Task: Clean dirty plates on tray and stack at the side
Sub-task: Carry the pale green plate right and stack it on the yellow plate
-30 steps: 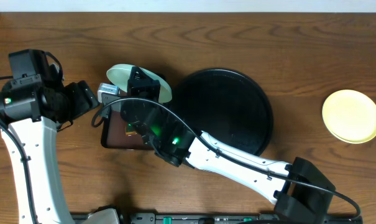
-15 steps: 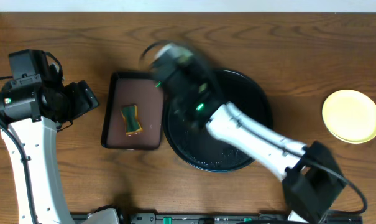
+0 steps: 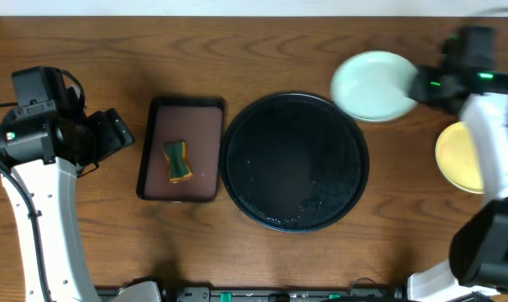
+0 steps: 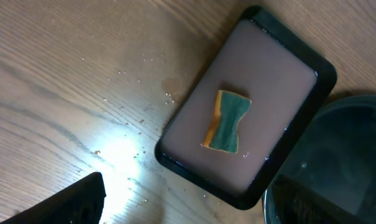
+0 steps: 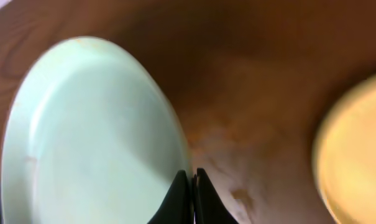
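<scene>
The round tray [image 3: 294, 161] sat in the middle of the table [image 3: 237, 50]. Just beside it on the left lay the rectangular tray [image 3: 200, 134], with the sponge [image 3: 177, 161] inside it near its middle. The left gripper [image 3: 112, 134] stood left of that tray, apart from it. One plate [image 3: 369, 85] was behind the round tray's right edge, pinched at its right rim by the right gripper [image 3: 421, 84] — the other plate [image 3: 453, 159] lay well to the tray's right, nearer the front.
</scene>
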